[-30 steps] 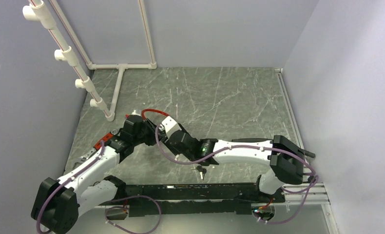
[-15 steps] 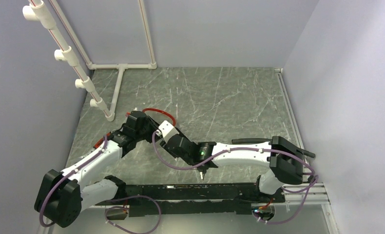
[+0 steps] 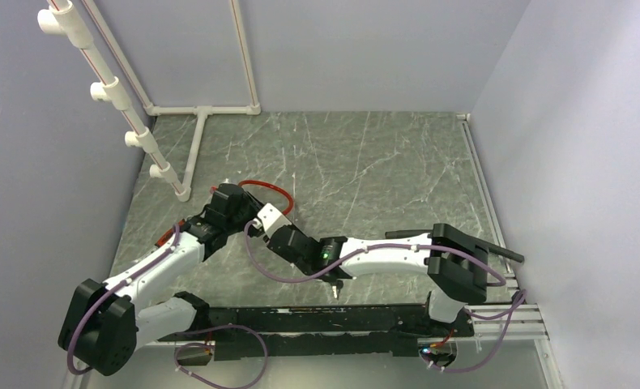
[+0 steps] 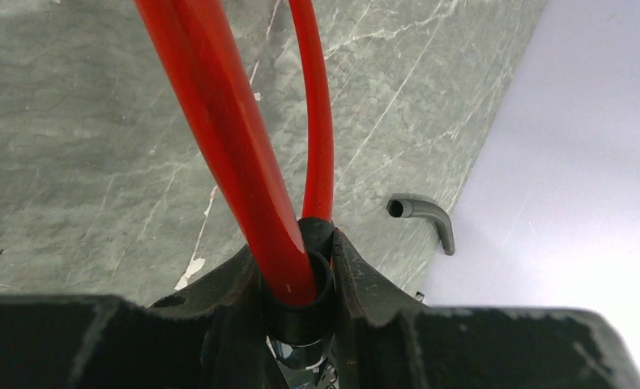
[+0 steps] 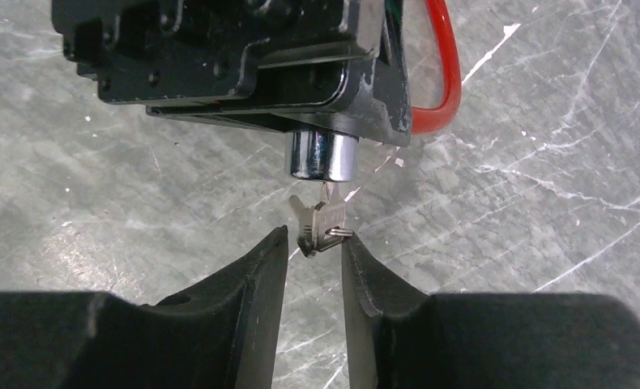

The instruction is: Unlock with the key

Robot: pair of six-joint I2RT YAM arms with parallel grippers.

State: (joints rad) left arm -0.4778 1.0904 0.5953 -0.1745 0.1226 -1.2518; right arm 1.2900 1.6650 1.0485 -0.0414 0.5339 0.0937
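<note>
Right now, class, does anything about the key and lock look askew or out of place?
Yes. The key sits in the silver end of the cable lock, but its head hangs tilted to one side, off square with the right gripper, whose jaws stand apart around it without clamping.

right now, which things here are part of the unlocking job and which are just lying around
Part of the job:
- cable lock with its red loop
- key, at the lock's silver cylinder
- left hand, clamped on the lock
- right hand, fingers either side of the key

Just lying about:
- white pipe frame
- grey bent tube by the wall
</note>
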